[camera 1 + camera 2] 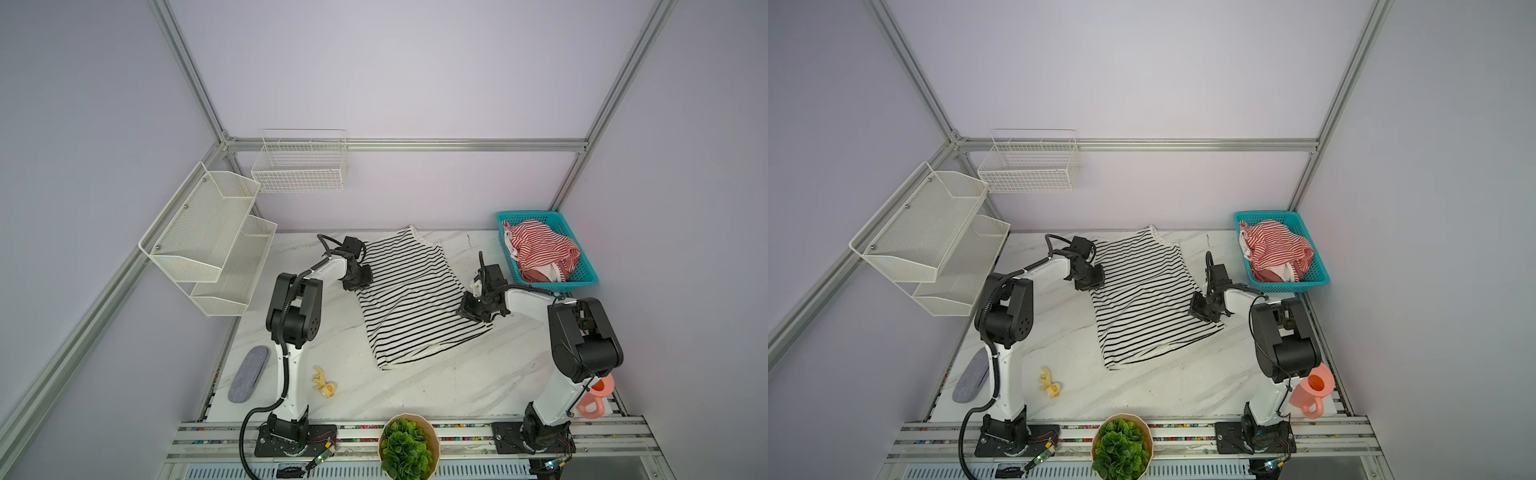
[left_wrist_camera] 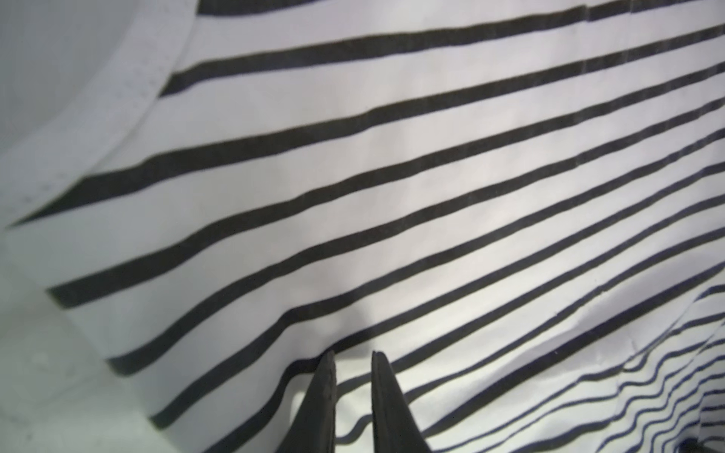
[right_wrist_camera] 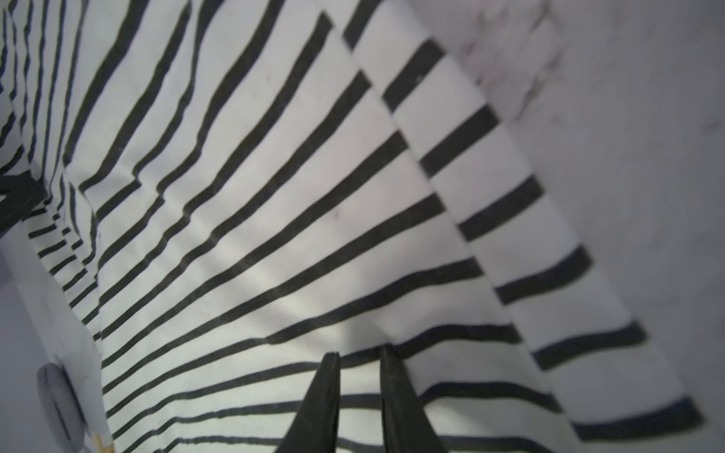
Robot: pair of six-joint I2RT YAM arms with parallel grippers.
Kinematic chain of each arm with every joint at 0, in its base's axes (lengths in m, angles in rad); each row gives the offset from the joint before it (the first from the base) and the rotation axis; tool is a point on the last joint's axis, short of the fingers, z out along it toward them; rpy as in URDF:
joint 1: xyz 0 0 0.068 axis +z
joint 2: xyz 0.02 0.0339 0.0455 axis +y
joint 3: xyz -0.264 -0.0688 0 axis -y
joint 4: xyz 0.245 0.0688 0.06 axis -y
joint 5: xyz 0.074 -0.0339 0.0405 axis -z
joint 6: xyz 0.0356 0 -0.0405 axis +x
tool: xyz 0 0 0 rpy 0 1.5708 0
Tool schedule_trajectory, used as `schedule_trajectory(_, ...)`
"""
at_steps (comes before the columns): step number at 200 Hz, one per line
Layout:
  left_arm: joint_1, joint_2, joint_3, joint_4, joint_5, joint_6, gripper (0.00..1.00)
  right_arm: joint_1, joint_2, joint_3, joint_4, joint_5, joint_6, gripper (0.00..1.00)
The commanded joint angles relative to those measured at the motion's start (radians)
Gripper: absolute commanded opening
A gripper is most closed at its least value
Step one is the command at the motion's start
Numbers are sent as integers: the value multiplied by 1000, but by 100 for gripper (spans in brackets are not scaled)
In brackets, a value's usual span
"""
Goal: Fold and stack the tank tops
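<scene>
Left gripper [image 2: 353, 353] and right gripper [image 3: 359, 351] sit low on the left and right edges of the black-and-white tank top [image 1: 411, 291], jaws just a tiny bit apart, and I cannot tell if they pinch the cloth. To fold it well, I think both should grab the edges tight, lift together and lay the cloth over flat. It lies spread on the middle of the white marble table [image 1: 436, 386], while the red-and-white tank top [image 1: 540, 249] sits bunched in the blue basket [image 1: 557, 286] far right, with pale walls all around.
</scene>
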Motion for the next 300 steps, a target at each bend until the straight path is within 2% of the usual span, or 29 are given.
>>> schedule_trajectory(1,9,-43,-158,-21,-25,-83,16,-22,85,78,-123,118,-69,23)
schedule_trajectory(36,7,-188,-411,88,43,-215,16,-40,266,298,-184,131,-134,22)
schedule_trajectory(50,0,-250,-514,135,65,-268,16,-40,357,421,-229,116,-194,19)
schedule_trajectory(69,-21,-324,-618,162,70,-315,17,-39,469,578,-268,84,-203,14)
schedule_trajectory(109,-77,-466,-727,157,76,-390,17,-32,640,903,-389,92,-236,14)
schedule_trajectory(138,-100,-569,-680,130,89,-419,18,-32,679,1052,-452,102,-253,14)
schedule_trajectory(164,-101,-604,-523,60,38,-382,22,-29,611,1023,-415,75,-258,15)
schedule_trajectory(190,-97,-562,-315,5,-30,-299,25,-6,482,916,-347,65,-263,19)
schedule_trajectory(225,-55,-386,-68,-8,-95,-197,25,62,291,713,-235,51,-228,21)
schedule_trajectory(263,4,-117,196,-107,-68,-133,20,124,146,447,-111,44,-123,16)
schedule_trajectory(300,29,23,272,-143,-63,-102,17,130,73,253,-21,24,-49,11)
